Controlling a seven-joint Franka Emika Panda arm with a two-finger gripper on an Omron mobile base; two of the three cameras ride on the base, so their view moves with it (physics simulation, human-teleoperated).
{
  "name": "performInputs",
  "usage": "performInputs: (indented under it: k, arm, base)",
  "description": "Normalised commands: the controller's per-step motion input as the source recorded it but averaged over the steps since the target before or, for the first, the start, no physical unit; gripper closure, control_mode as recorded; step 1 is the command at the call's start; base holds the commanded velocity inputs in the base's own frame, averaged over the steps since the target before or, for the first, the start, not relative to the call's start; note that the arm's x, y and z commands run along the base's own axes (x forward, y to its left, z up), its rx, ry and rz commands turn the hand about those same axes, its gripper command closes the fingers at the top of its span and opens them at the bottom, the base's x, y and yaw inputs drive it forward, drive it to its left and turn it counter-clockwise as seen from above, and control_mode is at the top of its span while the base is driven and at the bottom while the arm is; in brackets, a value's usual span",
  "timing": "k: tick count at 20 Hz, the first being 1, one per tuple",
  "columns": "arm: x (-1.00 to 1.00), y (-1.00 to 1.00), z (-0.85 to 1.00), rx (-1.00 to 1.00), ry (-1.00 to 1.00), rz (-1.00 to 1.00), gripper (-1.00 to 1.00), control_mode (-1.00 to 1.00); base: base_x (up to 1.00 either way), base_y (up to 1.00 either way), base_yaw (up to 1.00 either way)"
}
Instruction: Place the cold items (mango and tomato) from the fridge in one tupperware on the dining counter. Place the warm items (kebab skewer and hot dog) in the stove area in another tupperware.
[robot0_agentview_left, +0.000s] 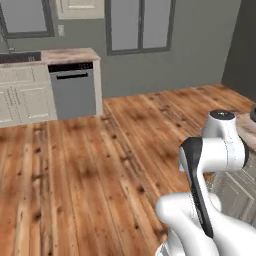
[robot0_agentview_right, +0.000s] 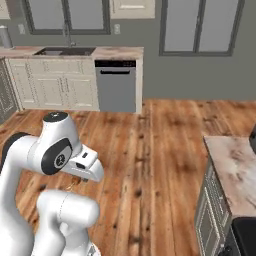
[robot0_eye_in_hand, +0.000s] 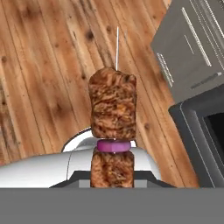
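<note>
Jaws closed on the kebab skewer (robot0_eye_in_hand: 113, 127), which hangs over the wood floor (robot0_eye_in_hand: 43, 78) beside the stove area (robot0_eye_in_hand: 197, 109). Judgement: carry it level with steady grip pressure, avoid swinging the metal tip (robot0_eye_in_hand: 117, 46), and release only once over the tupperware.

1. The kebab skewer (robot0_eye_in_hand: 113, 122) shows in the hand view: two browned, charred meat chunks with a purple onion slice between them, threaded on a thin metal pin whose bare tip sticks out past the upper chunk. It is carried in the air above the wooden floor, touching no surface.

2. The stove area (robot0_eye_in_hand: 199, 83) shows as a steel-grey range front with a dark oven window, beside the skewer.
</note>
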Motion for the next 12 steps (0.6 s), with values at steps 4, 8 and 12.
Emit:
performInputs:
  k: [4, 8, 12]
  arm:
    - [0.0, 0.0, 0.0, 0.0, 0.0, 0.0, 1.0, 1.0]
    - [0.0, 0.0, 0.0, 0.0, 0.0, 0.0, 1.0, 1.0]
    - [0.0, 0.0, 0.0, 0.0, 0.0, 0.0, 1.0, 1.0]
  base:
    - [0.01, 0.0, 1.0]
    - [0.0, 0.0, 1.0]
    - [0.0, 0.0, 1.0]
